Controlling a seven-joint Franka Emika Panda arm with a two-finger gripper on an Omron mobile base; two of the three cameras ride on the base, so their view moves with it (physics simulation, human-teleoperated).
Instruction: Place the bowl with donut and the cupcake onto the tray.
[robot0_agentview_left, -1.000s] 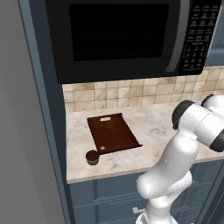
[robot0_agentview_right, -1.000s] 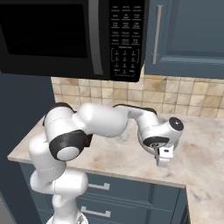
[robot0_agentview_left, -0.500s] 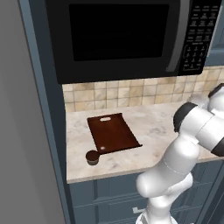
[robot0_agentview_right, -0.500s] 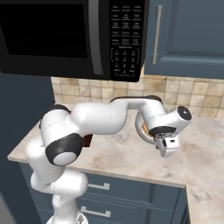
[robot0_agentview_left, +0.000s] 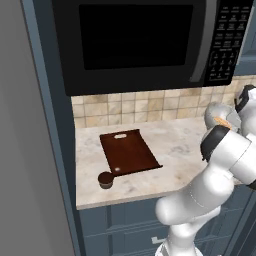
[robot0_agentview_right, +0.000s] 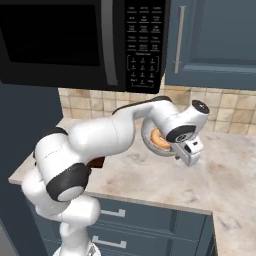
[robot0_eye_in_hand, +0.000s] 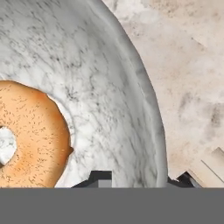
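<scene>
The light grey-white bowl (robot0_agentview_right: 150, 131) with the orange-tan donut (robot0_agentview_right: 160, 139) in it hangs slightly above the counter at the right, a bit tilted. My gripper (robot0_agentview_right: 188, 154) is shut on its rim. In the hand view the bowl (robot0_eye_in_hand: 113, 87) wall runs between my two fingertips (robot0_eye_in_hand: 99, 176), with the donut (robot0_eye_in_hand: 35, 135) at the left. The dark reddish-brown tray (robot0_agentview_left: 129, 150) lies flat at the counter's left. Just off its near corner stands the dark cupcake (robot0_agentview_left: 105, 179). In the left base view the bowl (robot0_agentview_left: 218, 114) peeks from behind my arm.
A black microwave (robot0_agentview_left: 135, 40) hangs low over the counter. Blue cabinets (robot0_agentview_right: 215, 42) fill the upper right. The beige stone counter (robot0_agentview_right: 220, 175) ends at a tall dark panel (robot0_agentview_left: 50, 150) on the left, and a tiled backsplash (robot0_agentview_left: 125, 106) closes the back.
My hand has risen and swung a little to the right, carrying the bowl with the donut up off the counter. Tray and cupcake have not moved.
</scene>
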